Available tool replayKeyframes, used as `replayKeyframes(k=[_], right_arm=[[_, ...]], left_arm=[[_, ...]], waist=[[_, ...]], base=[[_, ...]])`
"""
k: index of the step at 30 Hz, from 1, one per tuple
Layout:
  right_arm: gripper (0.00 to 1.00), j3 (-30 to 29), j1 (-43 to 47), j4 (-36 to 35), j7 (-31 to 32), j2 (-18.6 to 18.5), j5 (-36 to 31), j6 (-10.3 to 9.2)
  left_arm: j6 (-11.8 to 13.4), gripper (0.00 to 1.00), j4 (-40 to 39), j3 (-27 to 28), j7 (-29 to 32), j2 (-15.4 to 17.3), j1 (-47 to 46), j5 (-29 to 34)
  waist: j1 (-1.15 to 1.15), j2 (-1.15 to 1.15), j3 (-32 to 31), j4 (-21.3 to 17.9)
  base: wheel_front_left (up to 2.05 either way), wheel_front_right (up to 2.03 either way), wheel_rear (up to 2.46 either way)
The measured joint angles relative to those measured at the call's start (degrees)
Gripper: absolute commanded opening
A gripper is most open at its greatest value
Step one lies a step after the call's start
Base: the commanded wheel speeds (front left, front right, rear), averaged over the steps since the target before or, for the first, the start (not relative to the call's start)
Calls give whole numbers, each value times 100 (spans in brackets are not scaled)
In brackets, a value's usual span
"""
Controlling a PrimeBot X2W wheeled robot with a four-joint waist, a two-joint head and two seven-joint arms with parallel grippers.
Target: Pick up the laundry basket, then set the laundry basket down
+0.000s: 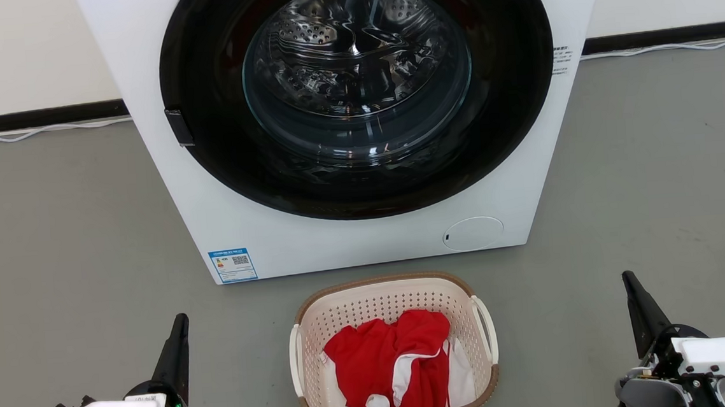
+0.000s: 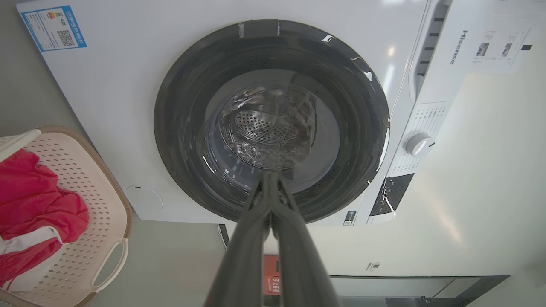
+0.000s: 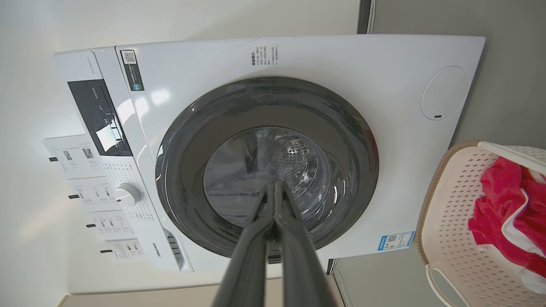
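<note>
The laundry basket (image 1: 379, 304), holding red-and-white clothing (image 1: 392, 361), sits on the grey floor (image 1: 53, 250) just before the washing machine (image 1: 365, 241), between and apart from the left gripper (image 1: 181, 325) and right gripper (image 1: 629, 280), each with fingers (image 2: 245, 264) pressed together

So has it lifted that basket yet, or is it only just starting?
Looks like the start. Done: nothing; the basket sits on the floor before the washer. In hand: nothing; left hand and right hand are shut, either side of it, touching nothing. Left: grip its handles, lift, set down.
</note>
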Motion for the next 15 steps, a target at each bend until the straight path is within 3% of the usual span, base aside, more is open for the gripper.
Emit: replayKeyframes(k=[15], right_arm=[[0, 0, 0, 0, 0, 0, 0, 0]], left_arm=[[0, 0, 0, 0, 0, 0, 0, 1]], waist=[[0, 0, 0, 0]], base=[[0, 0, 0]])
